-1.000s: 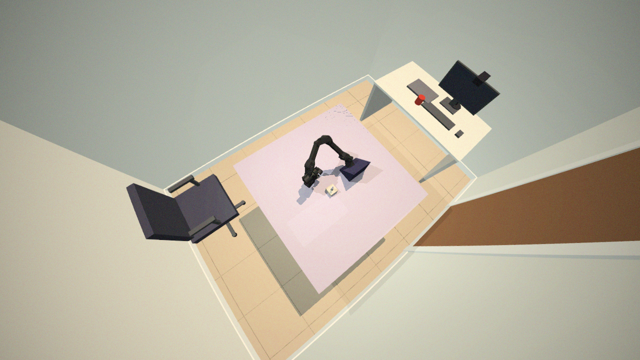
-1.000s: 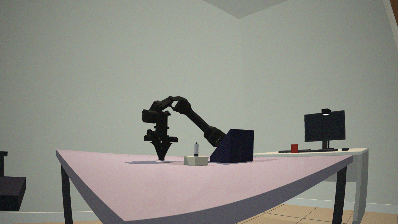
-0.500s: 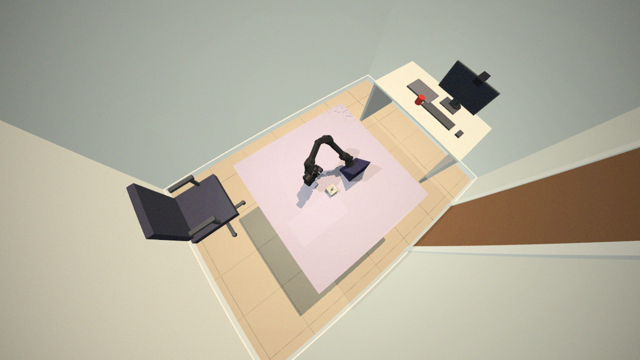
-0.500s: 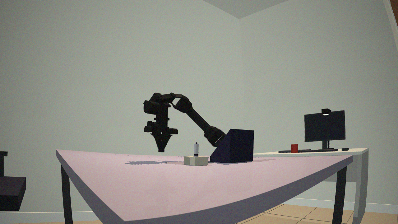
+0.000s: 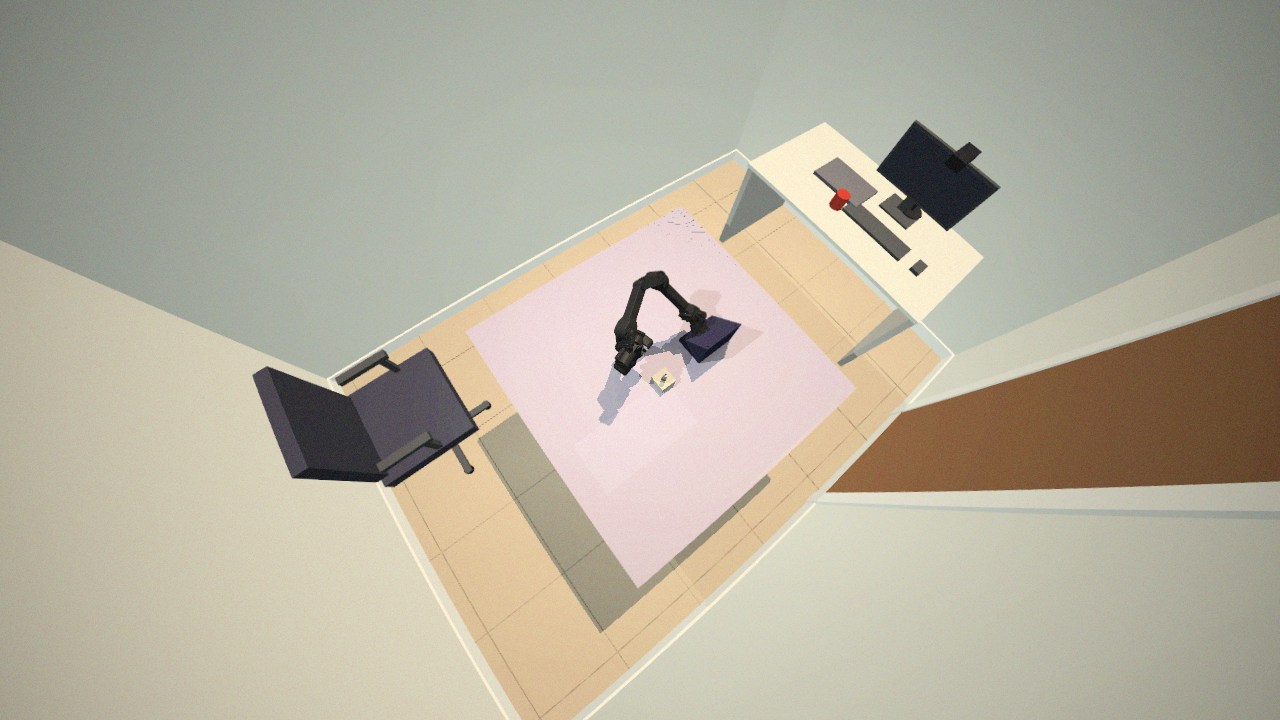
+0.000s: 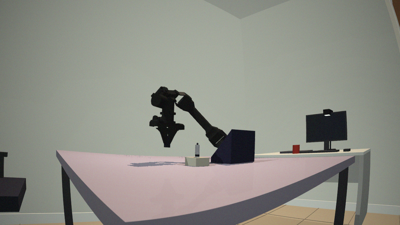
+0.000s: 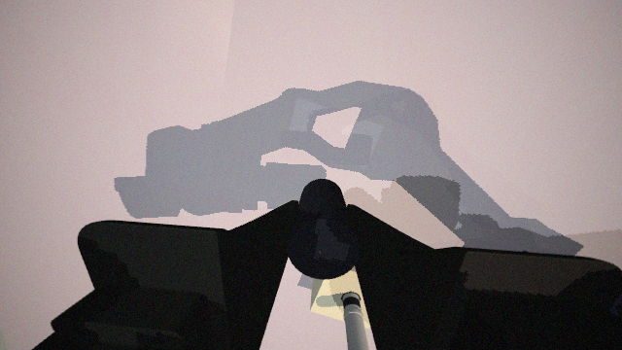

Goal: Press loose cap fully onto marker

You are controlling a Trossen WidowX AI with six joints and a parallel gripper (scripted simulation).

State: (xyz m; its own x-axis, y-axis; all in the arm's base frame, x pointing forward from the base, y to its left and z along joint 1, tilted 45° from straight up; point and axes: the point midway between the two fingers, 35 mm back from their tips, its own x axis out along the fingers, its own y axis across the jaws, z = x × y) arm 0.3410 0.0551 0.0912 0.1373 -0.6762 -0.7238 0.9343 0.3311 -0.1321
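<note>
The dark cap (image 7: 321, 232) is pinched between the fingers of the gripper (image 6: 167, 144), held above the pink table (image 6: 156, 184), to the side of the marker (image 6: 197, 150) standing upright in the holder block (image 6: 197, 161).

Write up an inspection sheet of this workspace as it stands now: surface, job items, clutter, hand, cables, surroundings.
Surface: pale pink table on dark legs; arm shadow falls on it.
Job's things: marker upright in the cream holder block, uncapped; dark cap clamped in the hand, lifted off the table, off to one side of the marker.
Clutter: nothing seen on the work table besides the arm's dark wedge base.
Hand: hand shut on the cap, pointing down, above table level.
Cables: nothing seen.
Surroundings: side desk with monitor, keyboard and red cup; office chair; tiled floor.
</note>
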